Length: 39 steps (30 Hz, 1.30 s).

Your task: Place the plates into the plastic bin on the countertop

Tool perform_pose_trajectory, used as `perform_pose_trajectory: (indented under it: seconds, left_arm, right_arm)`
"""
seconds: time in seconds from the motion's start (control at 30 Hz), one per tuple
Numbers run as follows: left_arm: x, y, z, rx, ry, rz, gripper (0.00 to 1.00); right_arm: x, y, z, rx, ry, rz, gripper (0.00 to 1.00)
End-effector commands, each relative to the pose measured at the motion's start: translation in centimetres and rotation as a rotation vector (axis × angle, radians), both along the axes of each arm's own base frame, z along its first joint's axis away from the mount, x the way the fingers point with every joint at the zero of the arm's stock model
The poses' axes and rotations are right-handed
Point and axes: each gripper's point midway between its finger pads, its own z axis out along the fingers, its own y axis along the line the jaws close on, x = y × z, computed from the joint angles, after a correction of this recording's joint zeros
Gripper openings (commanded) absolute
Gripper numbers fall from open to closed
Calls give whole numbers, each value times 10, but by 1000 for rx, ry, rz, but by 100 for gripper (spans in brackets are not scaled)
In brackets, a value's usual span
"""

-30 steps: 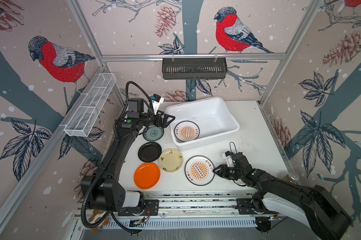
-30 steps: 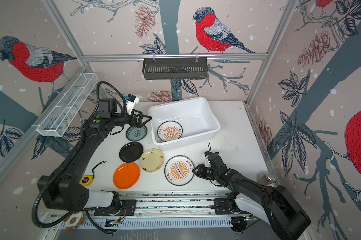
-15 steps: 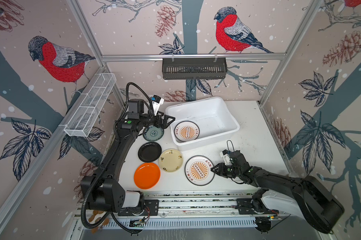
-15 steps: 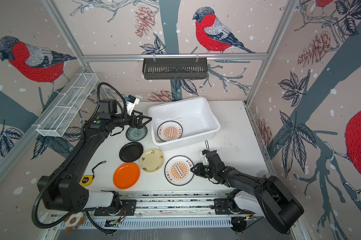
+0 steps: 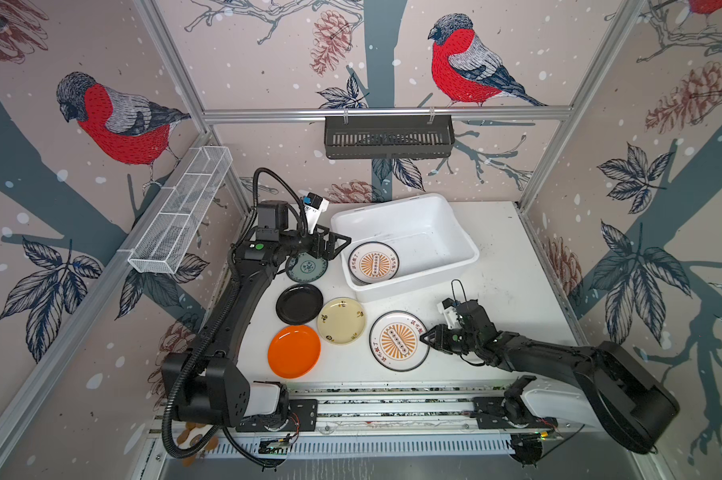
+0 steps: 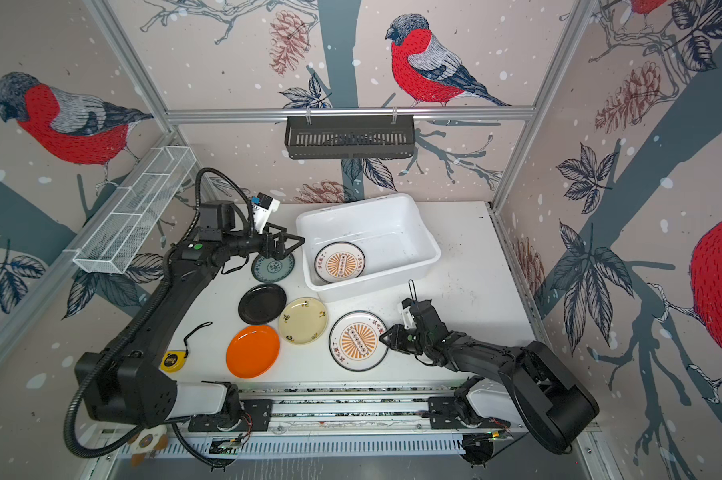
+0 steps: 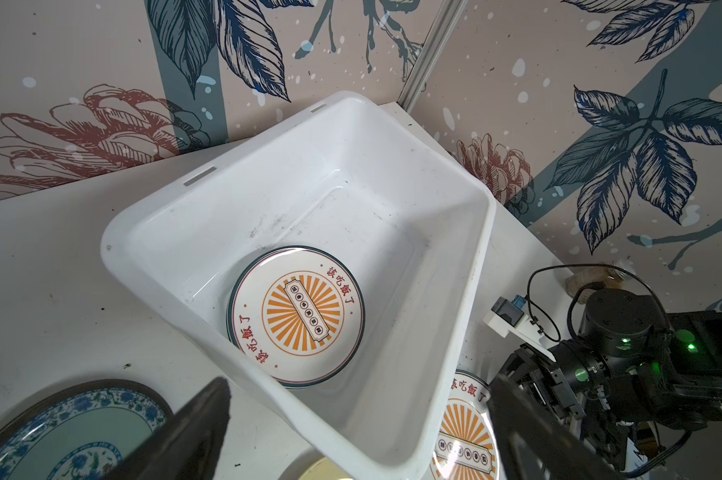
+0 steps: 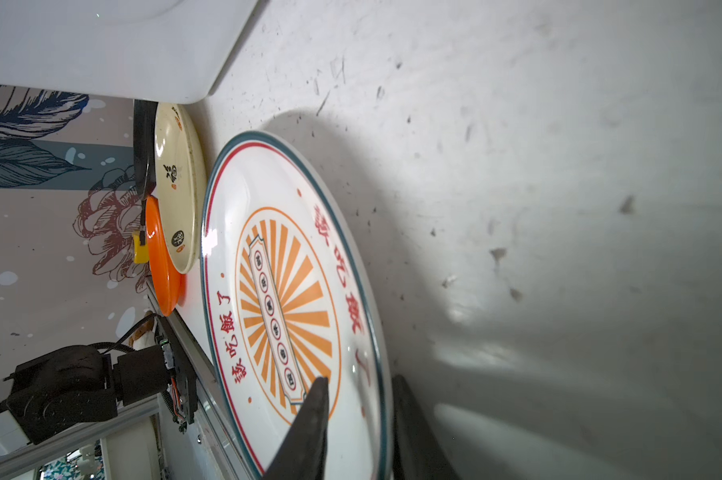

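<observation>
R: my right pincer [image 8: 361, 380] narrow, astride front sunburst plate [image 8: 276, 291] rim, clamp unclear | straddle shows in wrist view only | L: my left pincer [image 5: 337, 245] wide, empty, at plastic bin [image 5: 388, 203] rim

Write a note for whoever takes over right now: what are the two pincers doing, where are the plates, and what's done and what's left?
Left pincer: open and empty, above the teal plate's edge, beside the bin.
Right pincer: fingers either side of the near sunburst plate's rim. Whether it grips yet is unclear.
Done: the far sunburst plate lies in the bin, perhaps with another beneath it.
Left: teal plate, black plate, cream plate, orange plate and near sunburst plate, all on the countertop.
</observation>
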Motion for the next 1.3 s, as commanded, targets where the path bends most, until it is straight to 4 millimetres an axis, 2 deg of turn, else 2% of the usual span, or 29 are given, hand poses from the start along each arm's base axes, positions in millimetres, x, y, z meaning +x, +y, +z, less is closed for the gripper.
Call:
perform_pose_trajectory:
  seconds: [0.0, 0.43, 0.83, 0.97, 1.27]
  left_arm:
    - [1, -3, 12, -16, -56, -17, 96]
    - [1, -4, 12, -30, -49, -20, 96]
    - [0, -4, 15, -36, -55, -21, 96]
    - [0, -4, 17, -37, -58, -21, 96]
    - [1, -4, 20, -38, -66, -19, 96]
  right_arm:
    - [-5, -11, -14, -67, 30, -18, 26]
    - [-5, -18, -18, -67, 24, -41, 16]
    - [-7, -21, -18, -40, 20, -45, 12]
    - [-5, -20, -11, -7, 0, -44, 7]
    - [3, -15, 21, 84, -80, -34, 3]
